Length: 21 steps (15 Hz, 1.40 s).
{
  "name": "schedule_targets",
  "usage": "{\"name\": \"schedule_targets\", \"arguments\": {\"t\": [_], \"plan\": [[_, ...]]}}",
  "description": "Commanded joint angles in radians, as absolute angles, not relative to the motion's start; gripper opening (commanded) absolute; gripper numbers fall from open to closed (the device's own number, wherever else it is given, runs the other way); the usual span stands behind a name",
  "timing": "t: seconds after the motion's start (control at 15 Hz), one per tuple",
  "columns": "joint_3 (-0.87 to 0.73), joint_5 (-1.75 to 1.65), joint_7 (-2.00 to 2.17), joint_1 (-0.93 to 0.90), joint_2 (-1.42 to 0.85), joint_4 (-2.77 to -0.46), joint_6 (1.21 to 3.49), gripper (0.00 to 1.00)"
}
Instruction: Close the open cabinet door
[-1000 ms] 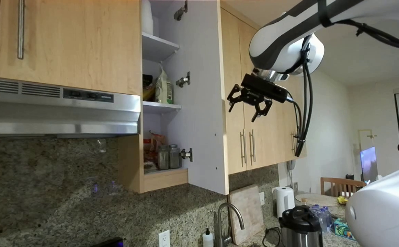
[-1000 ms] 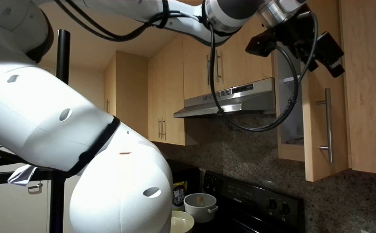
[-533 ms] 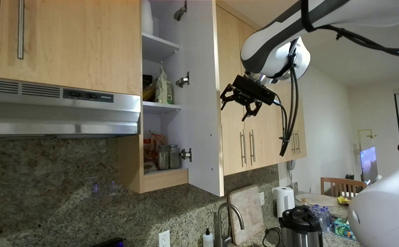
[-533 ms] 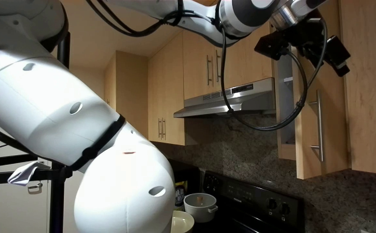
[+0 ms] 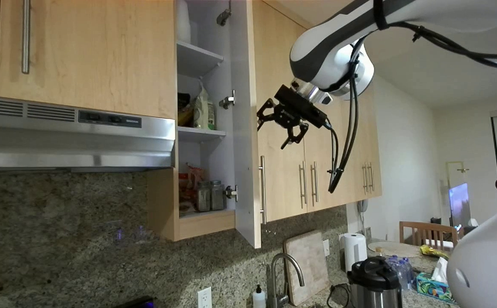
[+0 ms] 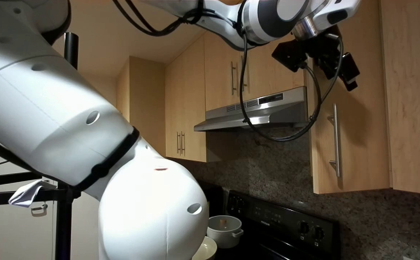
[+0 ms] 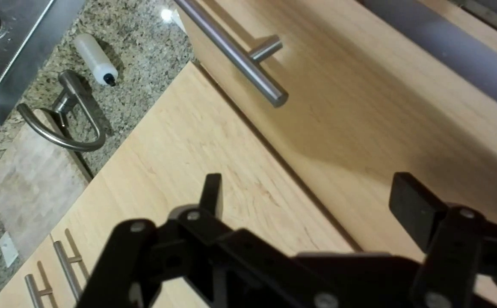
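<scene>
Pale wood faces the cabinet door (image 6: 361,155), which stands partly open on the wall cabinet (image 5: 205,227) beside the range hood (image 5: 73,147). Its top is cut off in both exterior views. In an exterior view its front, with one steel bar handle (image 6: 336,141), hides the cabinet's inside; one end of that handle is cut off in the wrist view. The black gripper (image 7: 312,199) hangs near the door's outer face, its two fingers (image 7: 415,209) spread wide apart; whether either touches the wood cannot be told. One white robot arm (image 5: 325,49) runs out of frame in both exterior views. Inside the cabinet, three metal hinges (image 5: 227,101) and two shelves (image 5: 197,60) show. Two glass jars (image 5: 217,196) stand at the bottom, beside red packaging (image 5: 195,174) too shadowed to read. One pale bag (image 5: 204,110) sits on the lower shelf, next to dark packets (image 5: 183,101) hard to make out or count. On the upper shelf, one white object (image 5: 183,21) is cut off at the top. Near the black stove (image 6: 286,221), one lidded pot (image 6: 224,234) is visible, and one cream-coloured pan (image 6: 207,249) is partly hidden behind the arm.
</scene>
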<state>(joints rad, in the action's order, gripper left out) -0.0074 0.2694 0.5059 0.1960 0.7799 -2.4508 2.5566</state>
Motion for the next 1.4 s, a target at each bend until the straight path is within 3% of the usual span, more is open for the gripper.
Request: {"name": "schedule_targets", "arguments": {"t": [0.0,1.33], "plan": [[-0.007,0.314,0.490,0.143,0.753,-2.426,2.554,1.00],[0.123,0.294,0.671,0.132,0.472,-2.158,2.643,1.00]]}}
